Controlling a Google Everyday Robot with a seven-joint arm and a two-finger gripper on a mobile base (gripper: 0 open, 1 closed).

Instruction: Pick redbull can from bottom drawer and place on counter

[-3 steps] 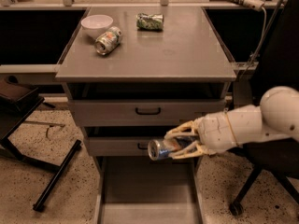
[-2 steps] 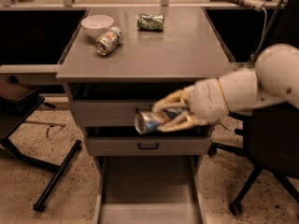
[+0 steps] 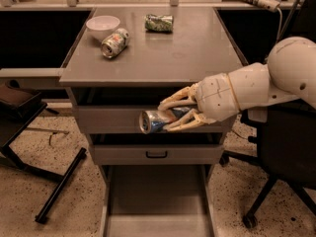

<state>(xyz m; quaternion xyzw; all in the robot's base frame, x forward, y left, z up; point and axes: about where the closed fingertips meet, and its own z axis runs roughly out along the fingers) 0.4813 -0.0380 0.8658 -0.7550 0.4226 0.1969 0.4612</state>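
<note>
My gripper (image 3: pixel 170 114) is shut on the redbull can (image 3: pixel 154 121), a slim blue-and-silver can held on its side with its silver top facing left. It hangs in front of the upper drawer face, just below the front edge of the counter (image 3: pixel 168 53). The bottom drawer (image 3: pixel 157 201) is pulled out below, showing a plain grey floor. My white arm reaches in from the right.
On the counter lie a white bowl (image 3: pixel 102 25), a red-white-green can (image 3: pixel 114 42) on its side and a green patterned can (image 3: pixel 159 22). A black office chair (image 3: pixel 281 157) stands at the right, a black stand base (image 3: pixel 59 186) at the left.
My gripper has carried the redbull can up from in front of the lower drawer faces to just under the counter's front edge.
</note>
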